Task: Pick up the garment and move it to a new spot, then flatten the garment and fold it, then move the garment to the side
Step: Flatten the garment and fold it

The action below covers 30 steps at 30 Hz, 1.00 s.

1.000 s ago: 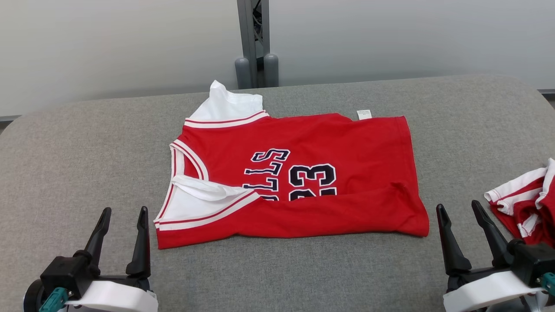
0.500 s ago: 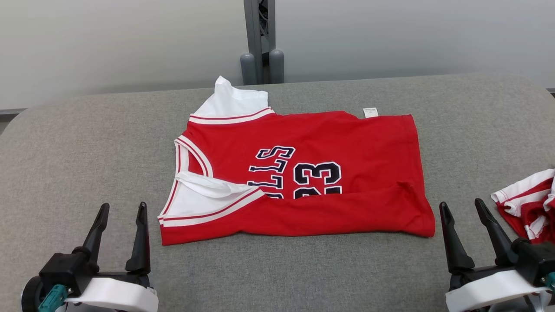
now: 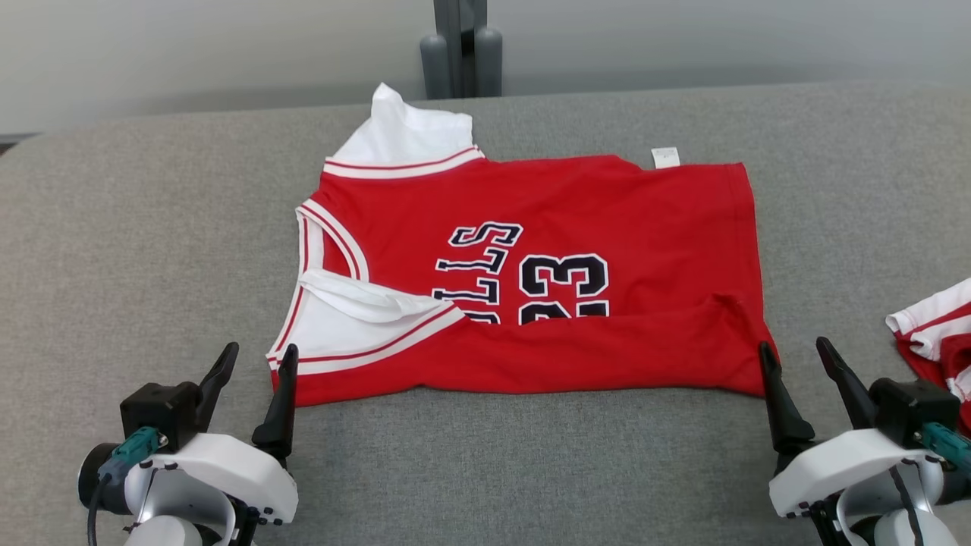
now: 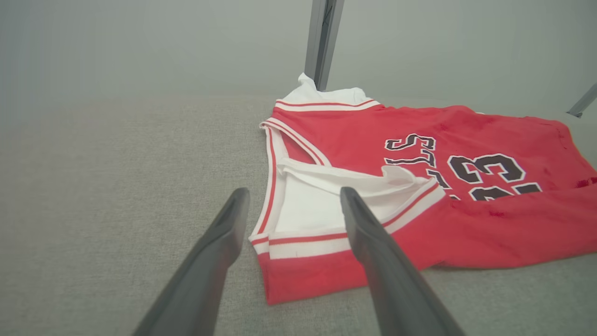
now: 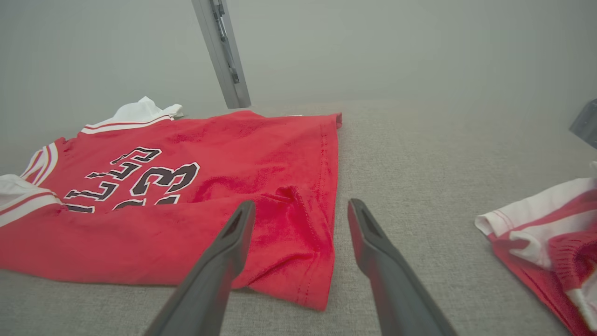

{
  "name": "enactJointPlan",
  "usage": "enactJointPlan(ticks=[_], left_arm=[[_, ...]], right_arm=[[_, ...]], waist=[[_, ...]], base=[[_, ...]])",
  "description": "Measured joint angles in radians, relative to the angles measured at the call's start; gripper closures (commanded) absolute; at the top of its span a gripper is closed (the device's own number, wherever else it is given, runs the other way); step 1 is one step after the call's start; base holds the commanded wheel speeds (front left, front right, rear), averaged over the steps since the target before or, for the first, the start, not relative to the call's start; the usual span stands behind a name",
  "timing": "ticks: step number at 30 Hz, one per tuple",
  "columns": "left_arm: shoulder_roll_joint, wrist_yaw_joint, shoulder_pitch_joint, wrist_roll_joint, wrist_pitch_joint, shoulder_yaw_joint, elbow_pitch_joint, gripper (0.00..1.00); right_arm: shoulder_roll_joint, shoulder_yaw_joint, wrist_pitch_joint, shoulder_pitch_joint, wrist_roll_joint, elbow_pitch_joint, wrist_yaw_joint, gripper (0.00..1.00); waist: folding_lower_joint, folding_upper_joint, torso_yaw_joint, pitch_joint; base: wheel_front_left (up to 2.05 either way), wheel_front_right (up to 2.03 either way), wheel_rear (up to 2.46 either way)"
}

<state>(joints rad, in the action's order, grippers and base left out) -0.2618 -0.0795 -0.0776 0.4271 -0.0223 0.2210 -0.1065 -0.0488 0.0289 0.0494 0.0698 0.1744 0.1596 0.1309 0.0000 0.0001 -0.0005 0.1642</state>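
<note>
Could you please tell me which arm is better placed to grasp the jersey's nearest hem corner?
Right. The right arm has open jaws framing the hem corner of the jersey; the left arm is at the opposite, shoulder end.

Our head camera has tipped downward, so the whole view has shifted. The garment (image 3: 576, 205) and the far edge of the table (image 3: 114, 227) now sit higher, toward twelve o'clock. The other red-and-white garment (image 3: 937, 326) has slid toward three o'clock, partly out of frame. That is the camera's shift, not theirs.

Our left gripper (image 3: 258, 351) has come in toward three o'clock, and its inner finger (image 3: 281, 394) now crosses the garment's near-left corner. Our right gripper (image 3: 793, 347) has come in toward nine o'clock, its inner finger (image 3: 775, 402) now at the near-right corner.
</note>
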Motion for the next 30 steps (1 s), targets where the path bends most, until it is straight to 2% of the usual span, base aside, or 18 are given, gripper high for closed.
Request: enactJointPlan(ticks=[10,18,19,20,21,22,23,24,30], left_arm=[[0.013,0.035,-0.062,0.054,0.014,-0.002,-0.146,0.00],[0.018,0.056,-0.082,0.096,0.067,0.003,-0.198,0.00],[0.019,0.059,-0.086,0.103,0.080,0.003,-0.202,0.00],[0.019,0.061,-0.091,0.113,0.091,0.003,-0.205,0.00],[0.018,0.061,-0.093,0.116,0.103,0.005,-0.207,0.01],[0.016,0.065,-0.094,0.124,0.121,0.005,-0.209,0.25],[0.015,0.071,-0.096,0.132,0.127,0.004,-0.208,0.56],[0.015,0.071,-0.097,0.133,0.129,0.005,-0.207,1.00],[0.019,0.080,-0.097,0.164,0.150,0.002,-0.195,1.00]], right_arm=[[0.000,-0.014,0.023,0.111,0.015,0.184,0.000,0.00],[-0.001,-0.037,0.022,0.153,0.055,0.288,0.000,0.00],[-0.001,-0.041,0.022,0.158,0.057,0.297,0.000,0.05],[-0.002,-0.044,0.022,0.164,0.059,0.305,0.000,0.20],[-0.002,-0.048,0.023,0.168,0.069,0.311,0.000,0.50],[-0.003,-0.053,0.021,0.173,0.074,0.319,0.000,0.65],[-0.003,-0.057,0.021,0.178,0.076,0.324,0.000,1.00],[-0.003,-0.062,0.021,0.183,0.085,0.330,0.000,1.00],[0.000,-0.075,0.019,0.192,0.107,0.338,0.000,1.00]], waist=[[0.0000,0.0000,-0.002,0.111],[0.0000,0.0000,0.001,0.136],[0.0000,0.0000,-0.002,0.136],[0.0000,0.0000,-0.004,0.137],[0.0000,0.0000,-0.006,0.137],[0.0000,0.0000,-0.007,0.137],[0.0000,0.0000,-0.008,0.137],[0.0000,0.0000,-0.009,0.137],[0.0000,0.0000,-0.010,0.127]], base=[[0.00,0.00,0.00],[0.00,0.00,0.00],[0.00,0.00,0.00],[0.00,0.00,0.00],[0.00,0.00,0.00],[0.00,0.00,0.00],[0.00,0.00,0.00],[0.00,0.00,0.00],[0.00,0.00,0.00]])
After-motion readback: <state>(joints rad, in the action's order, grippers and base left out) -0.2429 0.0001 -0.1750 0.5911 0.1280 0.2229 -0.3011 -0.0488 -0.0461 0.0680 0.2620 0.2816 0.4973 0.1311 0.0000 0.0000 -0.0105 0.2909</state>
